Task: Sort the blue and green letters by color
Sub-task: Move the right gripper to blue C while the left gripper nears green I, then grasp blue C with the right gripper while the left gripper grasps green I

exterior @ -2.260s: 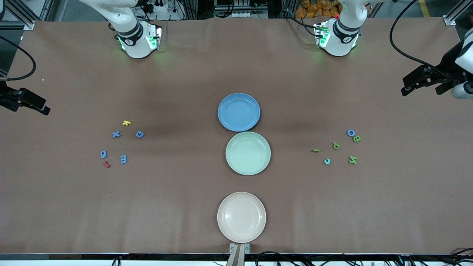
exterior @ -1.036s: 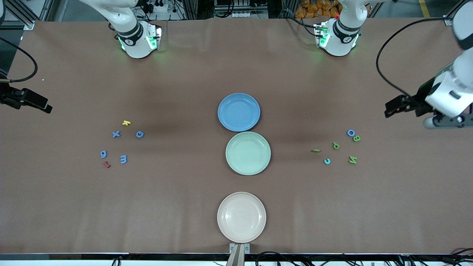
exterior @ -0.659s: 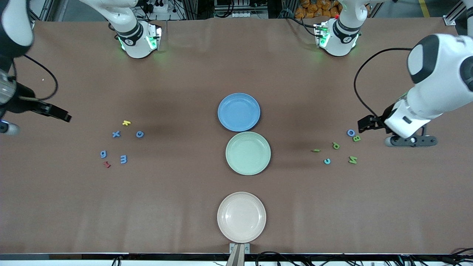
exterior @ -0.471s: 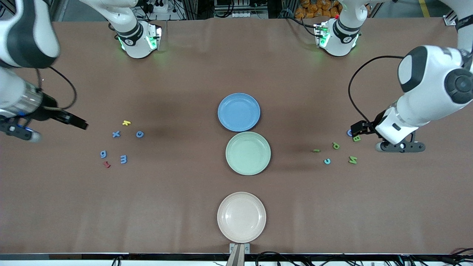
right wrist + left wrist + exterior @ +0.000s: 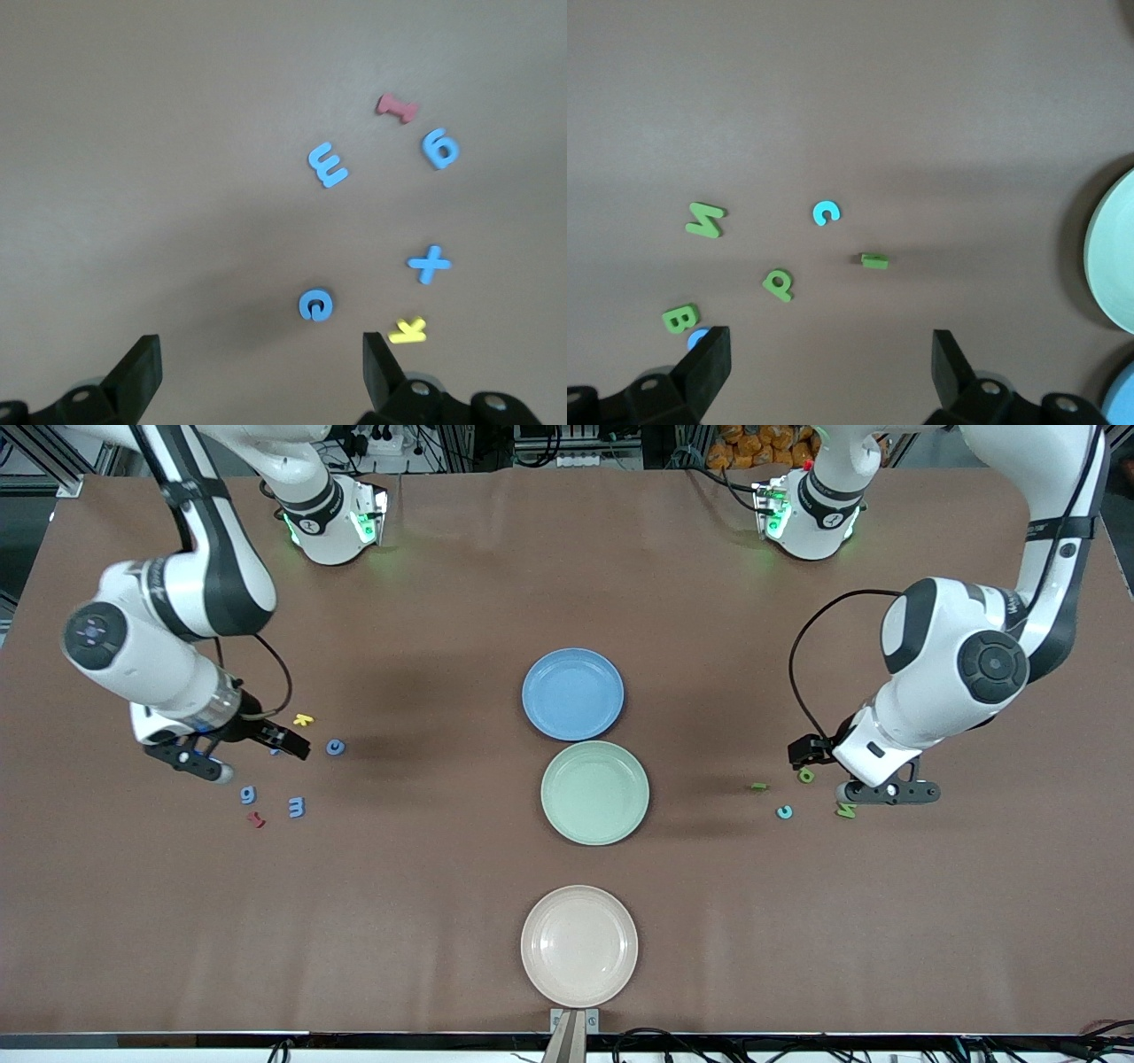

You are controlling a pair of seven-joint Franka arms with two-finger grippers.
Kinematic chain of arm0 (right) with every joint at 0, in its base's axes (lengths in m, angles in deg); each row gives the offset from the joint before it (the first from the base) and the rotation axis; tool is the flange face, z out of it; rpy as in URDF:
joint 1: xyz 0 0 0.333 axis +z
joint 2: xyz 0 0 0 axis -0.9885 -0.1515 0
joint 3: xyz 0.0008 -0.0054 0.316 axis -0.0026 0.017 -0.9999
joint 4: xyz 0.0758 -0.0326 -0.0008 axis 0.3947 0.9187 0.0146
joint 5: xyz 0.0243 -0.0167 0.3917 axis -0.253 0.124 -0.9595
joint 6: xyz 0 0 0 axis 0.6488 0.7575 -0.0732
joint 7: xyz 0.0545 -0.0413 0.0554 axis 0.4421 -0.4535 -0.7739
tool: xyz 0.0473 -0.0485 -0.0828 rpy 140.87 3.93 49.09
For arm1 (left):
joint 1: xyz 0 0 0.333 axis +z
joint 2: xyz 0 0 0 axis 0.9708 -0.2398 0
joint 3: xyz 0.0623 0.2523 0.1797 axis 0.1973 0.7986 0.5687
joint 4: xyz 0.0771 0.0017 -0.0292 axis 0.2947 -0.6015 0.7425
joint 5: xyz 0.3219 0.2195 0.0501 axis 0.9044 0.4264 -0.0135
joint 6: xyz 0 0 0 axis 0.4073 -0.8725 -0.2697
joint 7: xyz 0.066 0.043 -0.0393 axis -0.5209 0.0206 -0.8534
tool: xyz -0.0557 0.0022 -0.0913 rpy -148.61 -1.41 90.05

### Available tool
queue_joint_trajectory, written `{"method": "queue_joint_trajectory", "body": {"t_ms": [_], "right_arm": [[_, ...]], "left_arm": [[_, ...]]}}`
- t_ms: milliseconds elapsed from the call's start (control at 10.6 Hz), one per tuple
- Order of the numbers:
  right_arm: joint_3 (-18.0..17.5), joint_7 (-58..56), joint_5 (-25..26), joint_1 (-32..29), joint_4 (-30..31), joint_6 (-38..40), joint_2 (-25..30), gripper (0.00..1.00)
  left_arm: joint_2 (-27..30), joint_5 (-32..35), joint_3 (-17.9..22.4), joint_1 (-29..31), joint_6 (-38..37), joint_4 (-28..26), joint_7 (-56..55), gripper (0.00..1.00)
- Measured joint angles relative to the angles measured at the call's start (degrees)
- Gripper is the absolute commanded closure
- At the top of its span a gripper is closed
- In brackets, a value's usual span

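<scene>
Blue letters lie toward the right arm's end of the table: an e [image 5: 335,747], a g [image 5: 248,794] and an m [image 5: 297,807]. The right wrist view also shows a blue x [image 5: 429,263]. My right gripper [image 5: 285,742] hangs open and empty over this group [image 5: 261,354]. Toward the left arm's end lie green letters: a p [image 5: 805,775], a bar [image 5: 758,786], an N [image 5: 705,219] and a B [image 5: 680,317]. A light blue c [image 5: 784,811] and a blue o [image 5: 698,336] lie among them. My left gripper [image 5: 802,753] is open and empty above them [image 5: 828,354].
Three plates stand in a row mid-table: a blue plate [image 5: 572,693] farthest from the front camera, a pale green plate [image 5: 594,792] in the middle, a beige plate [image 5: 578,945] nearest. A yellow letter [image 5: 304,719] and a dark red letter [image 5: 256,819] lie among the blue ones.
Both arms have swung in from the table's ends and come over the two groups of letters. Both grippers stayed open. No letter has moved.
</scene>
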Motion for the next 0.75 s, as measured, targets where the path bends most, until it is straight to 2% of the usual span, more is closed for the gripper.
{"method": "queue_joint_trajectory", "body": {"t_ms": [188,471,753], "right_arm": [[-0.2,-0.1,0.3,0.0,2.5,-4.9,-4.6,0.00],[-0.1,-0.3,3.7,0.0,6.3,-13.5,-10.6,0.00],[-0.2,-0.3,5.8,0.0,8.7,-18.3,-13.4,0.00]], "left_arm": [[-0.9,0.0,0.0,-0.7,4.5,-2.6,0.0,0.06],[-3.1,0.2,0.0,-2.0,11.3,-5.9,0.0,0.10],[-5.1,1.2,0.0,-2.9,15.4,-8.4,0.0,0.14]]}}
